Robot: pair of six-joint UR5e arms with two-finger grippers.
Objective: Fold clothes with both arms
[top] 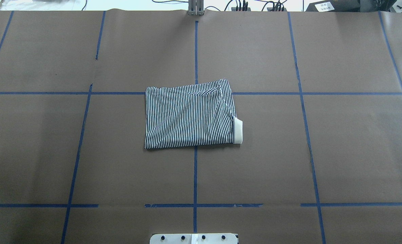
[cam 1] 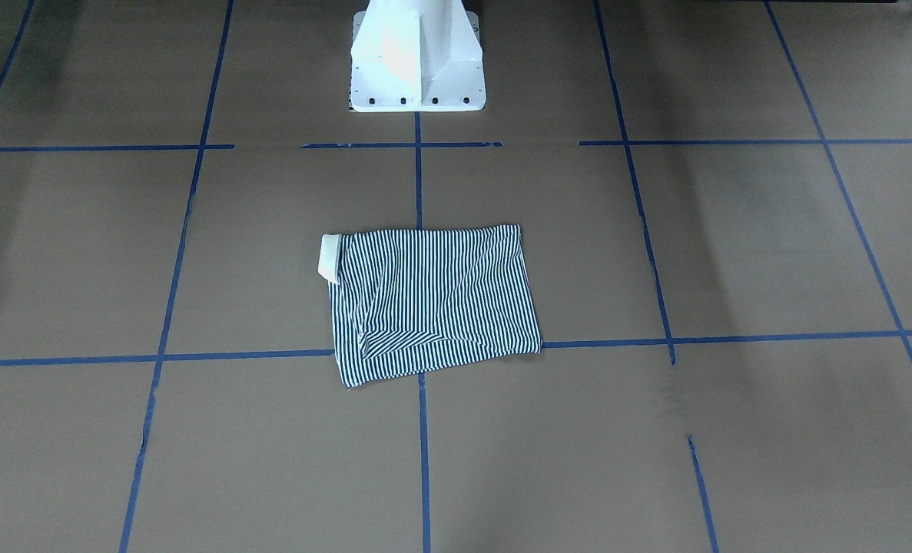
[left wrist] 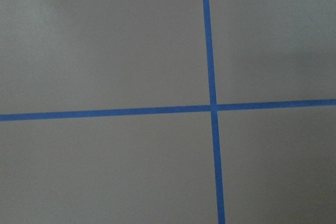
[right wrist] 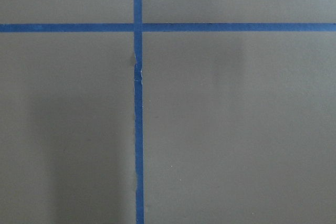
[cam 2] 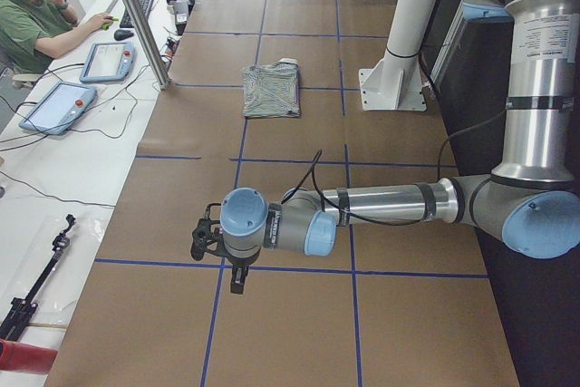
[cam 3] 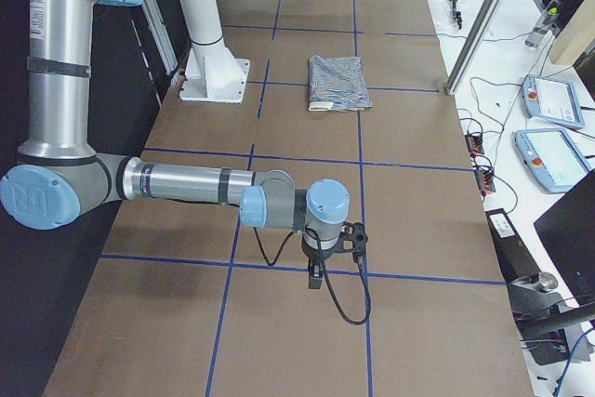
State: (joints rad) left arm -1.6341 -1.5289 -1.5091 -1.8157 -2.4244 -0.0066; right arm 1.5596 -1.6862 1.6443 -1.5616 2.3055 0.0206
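Mid-table, polo shirt — lengthwise left-right, collar rightward

The folded striped shirt lies flat at the middle of the counter, with open brown surface on all four sides. The white pedestal stands at the middle of the robot-side edge, apart from the shirt. A metal post rises at the opposite edge. The left tool hangs over the counter's left end and the right tool over its right end, both well apart from the shirt.
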